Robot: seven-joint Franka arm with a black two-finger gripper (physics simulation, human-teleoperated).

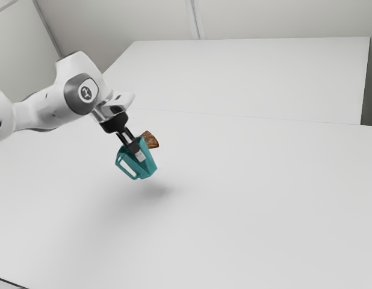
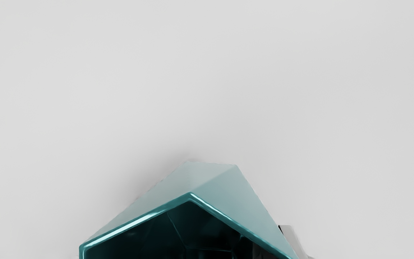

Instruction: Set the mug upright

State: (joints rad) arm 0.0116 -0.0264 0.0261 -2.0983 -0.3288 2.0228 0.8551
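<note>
In the exterior view, the mug (image 1: pixel 148 163) was held aloft left of the frame's centre, its shadow (image 1: pixel 156 190) cast below it on the desk (image 1: pixel 252 211). It was tilted, mouth toward the upper left and base toward the lower right, with the handle (image 1: pixel 127 168) turned to the lower left. The wall was grasped by the end effector (image 1: pixel 136 152), one finger (image 2: pixel 292 239) seen outside it in the wrist view and the other apparently inside, presumably so that the handle was left free and the mug could be turned base-down. More levelling was judged to be needed before any release, lest it be tipped over. Beyond the mug, a brown object (image 1: pixel 150 139) was partly hidden; a pale panel (image 1: pixel 252 78) was set across the top.
</note>
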